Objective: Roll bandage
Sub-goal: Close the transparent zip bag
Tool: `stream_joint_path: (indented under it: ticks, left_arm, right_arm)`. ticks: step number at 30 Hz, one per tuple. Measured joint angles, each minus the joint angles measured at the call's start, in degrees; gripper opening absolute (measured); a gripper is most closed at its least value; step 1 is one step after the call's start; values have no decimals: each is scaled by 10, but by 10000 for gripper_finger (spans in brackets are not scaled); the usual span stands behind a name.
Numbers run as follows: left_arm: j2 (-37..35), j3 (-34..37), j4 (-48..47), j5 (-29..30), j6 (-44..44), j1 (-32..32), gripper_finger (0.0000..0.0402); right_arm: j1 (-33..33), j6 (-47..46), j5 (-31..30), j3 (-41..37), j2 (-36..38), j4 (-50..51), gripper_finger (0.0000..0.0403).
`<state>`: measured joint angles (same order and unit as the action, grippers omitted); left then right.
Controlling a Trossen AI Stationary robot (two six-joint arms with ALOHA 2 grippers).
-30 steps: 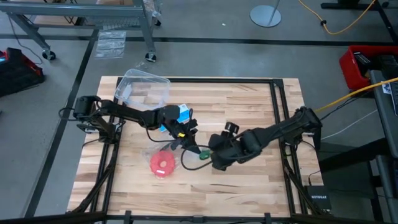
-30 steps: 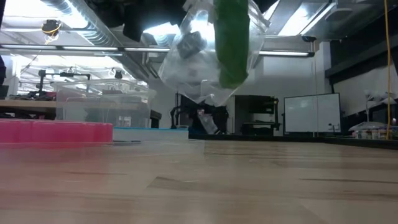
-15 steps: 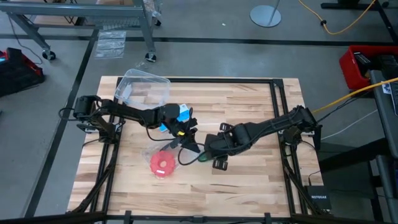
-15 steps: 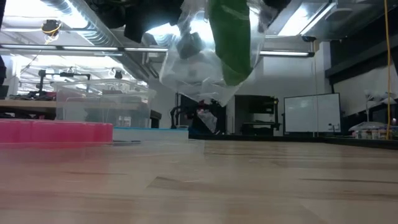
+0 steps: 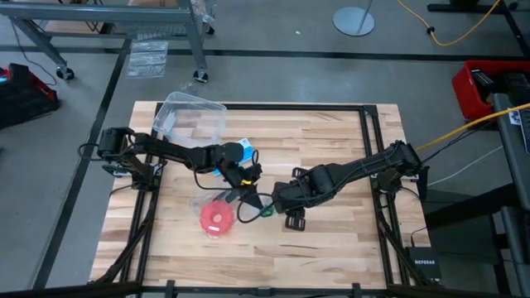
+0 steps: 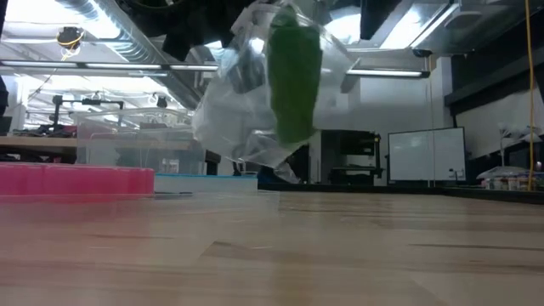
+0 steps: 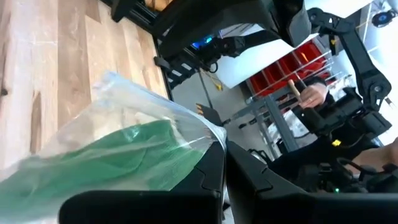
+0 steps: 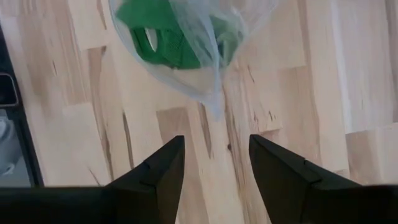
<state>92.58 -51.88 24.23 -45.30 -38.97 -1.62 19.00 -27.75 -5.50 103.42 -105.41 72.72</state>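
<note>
The dark green bandage (image 6: 293, 81) sits bundled inside a clear plastic bag (image 6: 238, 119) that hangs in the air over the middle of the table. In the high view the bandage (image 5: 267, 210) shows between the two grippers. My left gripper (image 5: 248, 192) is shut on the bag (image 7: 124, 124), with the bandage (image 7: 118, 165) showing through the film. My right gripper (image 5: 279, 202) is open just to the right of the bag. In its wrist view its fingers (image 8: 214, 146) stand apart, short of the bag's lower tip (image 8: 211, 99), and touch nothing. My left gripper pinches the bag's film at one edge (image 7: 208, 140) between its two shut fingers. The green bandage lies inside the bag just beside the fingers. The bag hangs tilted below the gripper, clear of the table (image 6: 272, 255).
A red round disc (image 5: 217, 218) lies on the table near the bag, toward the near left. A blue-and-white pill box (image 5: 241, 151) and a clear plastic container (image 5: 190, 116) stand farther back on the left. Black frame rails (image 5: 368, 149) run along the table's edges.
My right arm's wrist has turned about, and its gripper has shifted a little toward the table's left beside the bag. The bag with the bandage has swung sideways and tilted, still hanging from my left gripper clear of the table.
</note>
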Motion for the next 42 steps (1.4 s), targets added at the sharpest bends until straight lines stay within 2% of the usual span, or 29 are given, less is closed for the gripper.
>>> stream_joint_path:
  ticks: [7, 16, 36, 42]
  left_arm:
    - [0, 0, 3, 6, 1, 1, 0]
    - [0, 0, 5, 7, 0, 1, 0]
    - [0, 0, 56, 7, -22, 3, 0]
    - [0, 0, 52, 6, -22, 5, 0]
  right_arm:
    - [0, 6, -22, 0, 0, -58, 183]
    - [0, 13, -70, 0, 0, -73, 183]
    - [-1, 27, -49, 0, -13, -139, 181]
    - [-3, 28, -8, 0, -24, -140, 134]
